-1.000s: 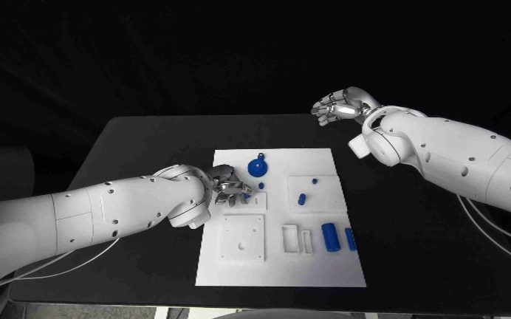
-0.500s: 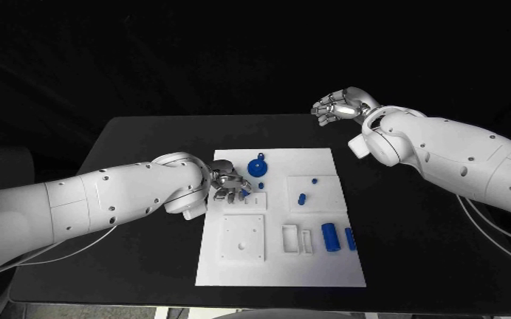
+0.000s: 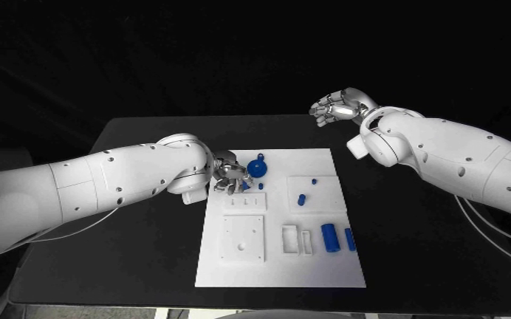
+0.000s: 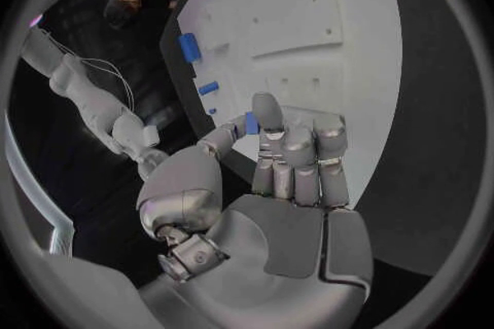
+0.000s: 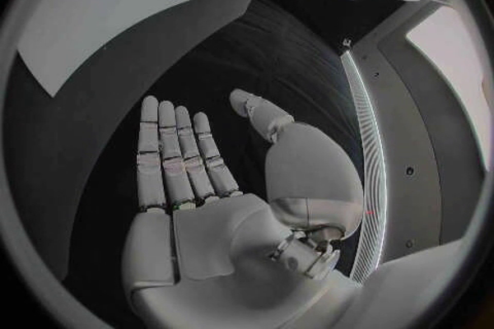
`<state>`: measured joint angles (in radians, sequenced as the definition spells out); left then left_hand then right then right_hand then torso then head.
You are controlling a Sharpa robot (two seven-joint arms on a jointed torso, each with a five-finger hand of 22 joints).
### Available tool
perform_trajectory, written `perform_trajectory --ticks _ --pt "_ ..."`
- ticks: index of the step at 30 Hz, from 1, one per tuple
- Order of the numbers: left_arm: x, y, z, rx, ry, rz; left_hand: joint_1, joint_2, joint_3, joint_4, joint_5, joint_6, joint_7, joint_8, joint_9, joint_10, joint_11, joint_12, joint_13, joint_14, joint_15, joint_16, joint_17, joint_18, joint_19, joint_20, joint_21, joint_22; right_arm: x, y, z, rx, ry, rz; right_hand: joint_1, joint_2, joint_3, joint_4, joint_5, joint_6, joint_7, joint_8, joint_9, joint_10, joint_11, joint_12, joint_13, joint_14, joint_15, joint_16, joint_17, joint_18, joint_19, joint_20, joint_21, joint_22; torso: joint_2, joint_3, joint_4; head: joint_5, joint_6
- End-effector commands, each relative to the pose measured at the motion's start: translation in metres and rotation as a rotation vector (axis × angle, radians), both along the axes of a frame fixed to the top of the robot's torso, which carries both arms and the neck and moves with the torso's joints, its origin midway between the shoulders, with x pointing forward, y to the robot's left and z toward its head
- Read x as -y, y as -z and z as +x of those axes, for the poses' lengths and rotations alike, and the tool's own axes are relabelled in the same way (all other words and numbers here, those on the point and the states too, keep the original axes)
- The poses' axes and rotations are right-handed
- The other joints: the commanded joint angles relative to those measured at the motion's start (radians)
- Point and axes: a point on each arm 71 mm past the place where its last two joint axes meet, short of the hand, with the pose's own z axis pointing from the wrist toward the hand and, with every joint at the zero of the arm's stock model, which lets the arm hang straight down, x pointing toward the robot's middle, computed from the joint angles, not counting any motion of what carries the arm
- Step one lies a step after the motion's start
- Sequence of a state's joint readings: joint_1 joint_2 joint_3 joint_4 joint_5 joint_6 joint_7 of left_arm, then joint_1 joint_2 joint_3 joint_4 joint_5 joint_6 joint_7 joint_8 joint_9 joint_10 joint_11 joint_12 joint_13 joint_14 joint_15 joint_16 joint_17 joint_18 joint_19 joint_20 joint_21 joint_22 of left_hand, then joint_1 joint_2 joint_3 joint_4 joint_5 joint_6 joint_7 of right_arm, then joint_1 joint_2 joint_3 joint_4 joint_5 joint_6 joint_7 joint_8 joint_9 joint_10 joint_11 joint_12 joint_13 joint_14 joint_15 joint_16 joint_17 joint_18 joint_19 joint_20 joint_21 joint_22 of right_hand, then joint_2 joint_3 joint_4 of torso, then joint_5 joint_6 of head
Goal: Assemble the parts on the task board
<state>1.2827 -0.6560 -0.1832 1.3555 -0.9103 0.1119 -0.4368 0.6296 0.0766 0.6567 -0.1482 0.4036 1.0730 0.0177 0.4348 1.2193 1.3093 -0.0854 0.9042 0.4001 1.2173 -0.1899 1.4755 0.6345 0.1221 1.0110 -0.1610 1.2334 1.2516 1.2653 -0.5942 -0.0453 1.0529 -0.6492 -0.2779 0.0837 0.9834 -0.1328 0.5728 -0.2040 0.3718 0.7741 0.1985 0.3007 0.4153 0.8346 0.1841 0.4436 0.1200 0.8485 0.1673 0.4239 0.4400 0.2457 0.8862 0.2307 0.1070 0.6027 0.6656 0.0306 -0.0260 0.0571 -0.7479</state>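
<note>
The white task board [image 3: 277, 271] lies in the middle of the black table. My left hand [image 3: 228, 173] hovers over the board's far left part and pinches a small blue part [image 4: 250, 123] between thumb and a fingertip; the part also shows in the head view [image 3: 245, 183]. Beside it on the board stands a round blue knob [image 3: 258, 166] with a small blue piece [image 3: 262, 184] just in front of it. My right hand [image 3: 339, 106] is raised beyond the table's far right edge, fingers straight and palm bare [image 5: 190, 206].
More blue parts lie on the board: a short peg [image 3: 301, 199], a tiny stud [image 3: 314, 182] and two cylinders [image 3: 330, 236] at the near right. White raised blocks [image 3: 243, 238] with holes and slots [image 3: 297, 238] sit on the board's near half.
My left hand has lifted and drawn toward the board's far edge with the small blue part, uncovering the small white block it was over. The right hand has stayed put.
</note>
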Motion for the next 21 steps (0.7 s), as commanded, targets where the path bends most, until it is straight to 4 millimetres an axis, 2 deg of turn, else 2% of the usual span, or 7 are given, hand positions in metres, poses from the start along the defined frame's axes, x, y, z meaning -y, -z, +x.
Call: perform_trajectory --ticks 1,5,7,9,21 --pt "0.003 0.002 -0.003 -0.1 0.063 0.082 0.027 0.052 0.077 -0.05 0.256 -0.008 0.002 0.001 0.01 -0.007 0.001 0.007 -0.002 -0.009 -0.002 0.007 -0.002 -0.004 -0.011 -0.101 -0.004 0.002 -0.003 0.0 0.0 -0.005 -0.016 0.004 -0.01 -0.003 -0.006 0.001 0.004 -0.006 0.021 -0.004 -0.002 -0.003 0.007 -0.002 -0.002 -0.004 0.003 -0.004 -0.001 0.016 -0.008 0.001 -0.003 -0.002 -0.001 -0.0012 0.0016 -0.001 -0.002" --pt "0.005 -0.001 0.001 -0.117 0.084 0.111 0.021 0.054 0.083 -0.06 0.301 -0.01 0.003 -0.004 0.02 -0.012 0.001 0.012 -0.002 -0.014 -0.001 0.012 -0.005 -0.005 -0.012 -0.102 -0.003 0.003 -0.002 0.0 0.0 -0.006 -0.013 0.004 -0.01 -0.003 -0.006 0.001 0.004 -0.007 0.021 -0.004 -0.002 -0.003 0.007 -0.002 -0.002 -0.004 0.003 -0.004 -0.002 0.016 -0.008 0.001 -0.003 -0.002 0.001 -0.001 -0.0012 -0.001 -0.002" --pt "0.006 -0.003 0.003 -0.121 0.091 0.12 0.02 0.052 0.086 -0.064 0.33 -0.007 0.002 -0.006 0.026 -0.011 0.0 0.018 -0.001 -0.015 -0.002 0.017 -0.007 -0.005 -0.011 -0.103 -0.002 0.004 -0.002 0.0 0.0 -0.005 -0.012 0.004 -0.011 -0.003 -0.007 0.001 0.004 -0.007 0.021 -0.004 -0.002 -0.003 0.007 -0.002 -0.002 -0.004 0.003 -0.004 -0.002 0.016 -0.009 0.001 -0.003 -0.002 0.0 -0.0006 -0.0007 -0.002 -0.003" --pt "0.007 -0.004 0.004 -0.131 0.102 0.132 0.02 0.051 0.087 -0.068 0.343 -0.003 0.0 -0.005 0.03 -0.008 -0.001 0.022 0.0 -0.012 -0.004 0.022 -0.007 -0.004 -0.008 -0.104 0.001 0.005 -0.002 0.0 0.0 -0.005 -0.012 0.004 -0.011 -0.003 -0.007 0.001 0.005 -0.007 0.021 -0.004 -0.002 -0.003 0.007 -0.002 -0.003 -0.004 0.003 -0.004 -0.002 0.016 -0.009 0.001 -0.003 -0.002 0.0 -0.0004 -0.0002 -0.003 -0.002" --pt "0.016 -0.008 0.011 -0.194 0.15 0.161 0.027 0.064 0.085 -0.088 0.305 0.001 -0.003 -0.013 0.051 0.006 -0.006 0.035 0.0 -0.003 -0.008 0.038 -0.008 -0.001 0.003 -0.108 0.007 0.006 -0.004 0.0 0.0 -0.005 -0.014 0.005 -0.011 -0.004 -0.008 0.002 0.005 -0.008 0.021 -0.004 -0.003 -0.003 0.007 -0.002 -0.004 -0.005 0.003 -0.004 -0.003 0.016 -0.009 0.001 -0.004 -0.002 -0.001 -0.0012 0.0037 -0.004 -0.008"
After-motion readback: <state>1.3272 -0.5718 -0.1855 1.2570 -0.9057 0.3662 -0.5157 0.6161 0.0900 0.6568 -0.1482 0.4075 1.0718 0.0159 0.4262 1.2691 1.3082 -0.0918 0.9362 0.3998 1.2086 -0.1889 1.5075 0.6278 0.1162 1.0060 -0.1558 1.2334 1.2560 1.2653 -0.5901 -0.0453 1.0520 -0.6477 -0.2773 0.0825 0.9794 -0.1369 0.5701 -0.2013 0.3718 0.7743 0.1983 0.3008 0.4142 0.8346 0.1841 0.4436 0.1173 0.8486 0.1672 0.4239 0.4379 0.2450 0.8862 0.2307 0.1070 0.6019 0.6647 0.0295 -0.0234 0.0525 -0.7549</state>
